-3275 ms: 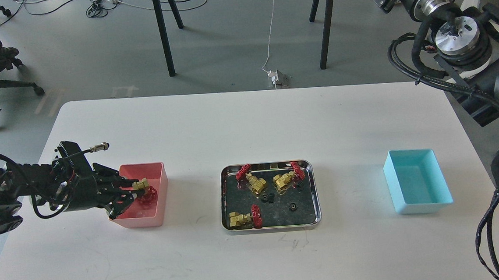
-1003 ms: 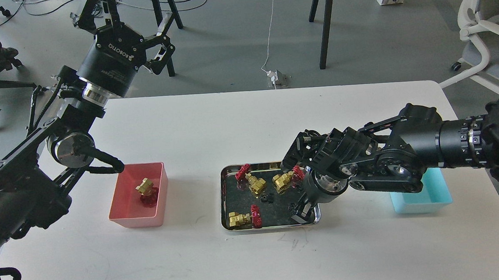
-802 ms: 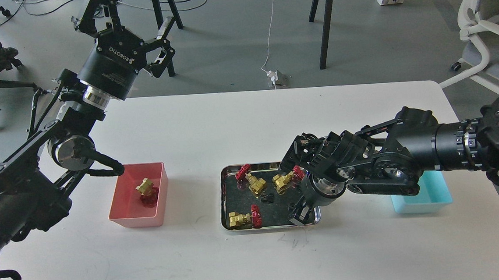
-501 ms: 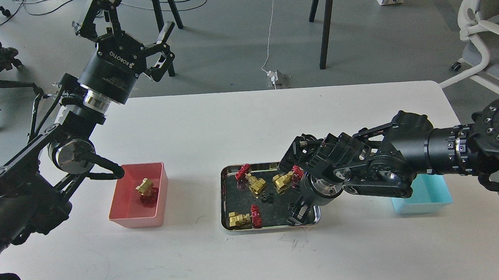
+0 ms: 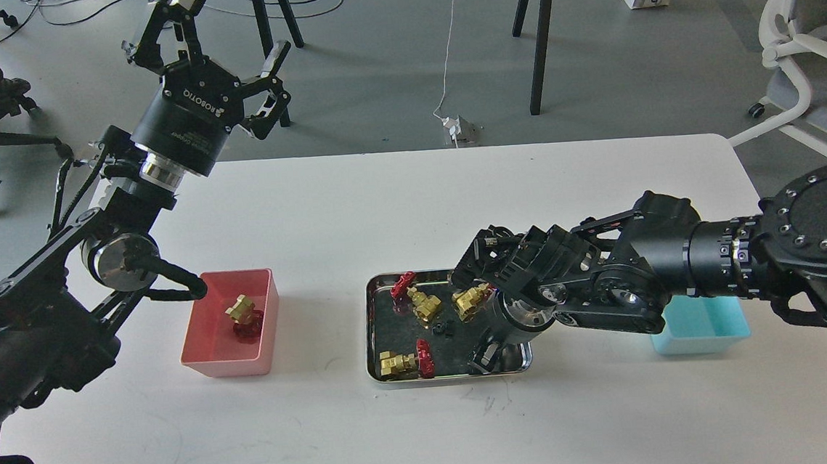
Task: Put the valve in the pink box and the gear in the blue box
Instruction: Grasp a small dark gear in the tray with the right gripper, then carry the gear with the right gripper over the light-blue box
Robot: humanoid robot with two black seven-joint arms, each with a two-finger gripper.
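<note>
One valve (image 5: 242, 311) lies in the pink box (image 5: 202, 349) at the left. Three more valves (image 5: 418, 303) (image 5: 471, 299) (image 5: 404, 361) lie in the steel tray (image 5: 370, 322) at the middle. My left gripper (image 5: 223, 28) is open and empty, raised high beyond the table's far left edge. My right gripper (image 5: 486, 356) reaches down into the tray's front right corner, where the gear lay; the gear is hidden under it. Its fingers are dark and cannot be told apart. The blue box (image 5: 707, 320) is at the right, partly behind my right arm.
A blocky black piece (image 5: 446, 328) lies in the tray's middle. My right arm crosses the table from the right edge to the tray. Black stand legs (image 5: 539, 48), cables and a floor socket (image 5: 459, 128) are beyond the far edge.
My left gripper has let go of a valve in the pink box and risen high. My right arm has come down into the tray and edged left, now covering the gear.
</note>
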